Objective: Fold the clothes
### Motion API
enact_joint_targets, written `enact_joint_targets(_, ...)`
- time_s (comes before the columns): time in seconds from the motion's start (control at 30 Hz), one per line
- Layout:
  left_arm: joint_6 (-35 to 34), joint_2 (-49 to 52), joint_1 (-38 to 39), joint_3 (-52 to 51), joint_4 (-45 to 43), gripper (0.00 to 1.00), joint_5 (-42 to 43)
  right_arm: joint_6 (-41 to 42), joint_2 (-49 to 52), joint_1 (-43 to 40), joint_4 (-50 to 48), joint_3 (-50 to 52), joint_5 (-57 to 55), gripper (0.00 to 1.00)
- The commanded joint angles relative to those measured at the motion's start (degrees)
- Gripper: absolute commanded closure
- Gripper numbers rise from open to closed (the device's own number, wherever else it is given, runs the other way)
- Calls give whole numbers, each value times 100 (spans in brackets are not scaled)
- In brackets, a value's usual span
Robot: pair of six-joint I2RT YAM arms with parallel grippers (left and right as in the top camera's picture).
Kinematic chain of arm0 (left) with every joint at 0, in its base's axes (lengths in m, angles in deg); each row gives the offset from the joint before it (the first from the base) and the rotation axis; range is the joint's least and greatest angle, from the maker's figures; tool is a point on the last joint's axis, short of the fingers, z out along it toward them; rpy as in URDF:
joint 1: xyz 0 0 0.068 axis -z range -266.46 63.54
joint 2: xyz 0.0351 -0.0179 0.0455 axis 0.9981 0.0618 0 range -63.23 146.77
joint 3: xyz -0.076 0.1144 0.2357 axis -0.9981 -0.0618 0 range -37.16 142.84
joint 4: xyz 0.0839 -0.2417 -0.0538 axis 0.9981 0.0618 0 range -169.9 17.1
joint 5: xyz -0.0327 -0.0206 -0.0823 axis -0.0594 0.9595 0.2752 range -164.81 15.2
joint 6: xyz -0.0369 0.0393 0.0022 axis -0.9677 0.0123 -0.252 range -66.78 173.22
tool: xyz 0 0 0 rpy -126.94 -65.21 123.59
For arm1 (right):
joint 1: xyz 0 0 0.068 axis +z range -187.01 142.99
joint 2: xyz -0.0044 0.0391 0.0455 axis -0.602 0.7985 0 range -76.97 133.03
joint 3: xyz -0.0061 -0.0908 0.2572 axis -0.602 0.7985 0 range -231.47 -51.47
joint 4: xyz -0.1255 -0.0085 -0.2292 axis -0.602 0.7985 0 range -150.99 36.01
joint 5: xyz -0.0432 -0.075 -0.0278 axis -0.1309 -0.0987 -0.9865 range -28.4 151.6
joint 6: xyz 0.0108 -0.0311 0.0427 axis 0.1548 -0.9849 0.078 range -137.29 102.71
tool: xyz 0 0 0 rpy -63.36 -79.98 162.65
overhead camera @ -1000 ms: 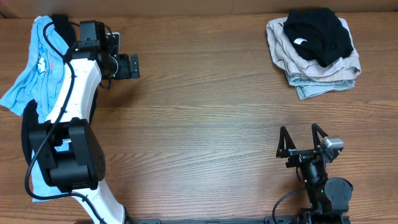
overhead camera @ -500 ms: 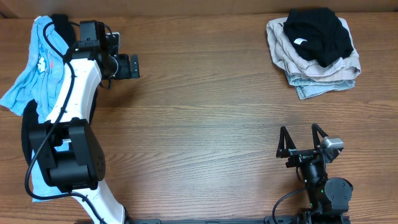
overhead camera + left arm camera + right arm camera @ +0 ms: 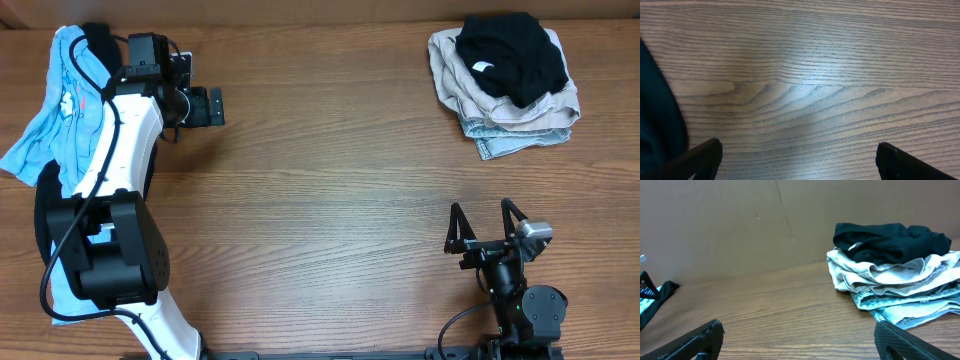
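Note:
A heap of unfolded clothes lies at the table's left edge: a light blue shirt (image 3: 60, 100) with dark cloth (image 3: 47, 205) under it. A folded stack (image 3: 510, 100) sits at the back right, a black garment (image 3: 510, 55) on top of beige and pale blue pieces; it also shows in the right wrist view (image 3: 895, 275). My left gripper (image 3: 215, 106) is open and empty over bare wood just right of the heap; dark cloth (image 3: 657, 125) edges its wrist view. My right gripper (image 3: 485, 225) is open and empty near the front right.
The wooden table (image 3: 330, 200) spans the view. A brown wall (image 3: 740, 225) stands behind the table's far edge. The left arm (image 3: 120, 150) reaches along the left side, partly over the heap.

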Motion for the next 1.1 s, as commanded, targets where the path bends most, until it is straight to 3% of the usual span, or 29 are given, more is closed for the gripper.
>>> enact_joint_targets(0.0,-35,-24,-24,55,-4,0,-15,7,-68,22,-20,59,-79,0)
enact_joint_targets(0.43,-35,-356,2,55,-2,0,-15,7,-68,22,-20,59,-79,0)
enact_joint_targets(0.83,-26,-2747,55,55,0,0,-28,7,-68,22,-20,59,-79,0)
enact_joint_targets(1.07,9,-4194,50,55,144,0,-640,7,-68,22,-20,59,-79,0)
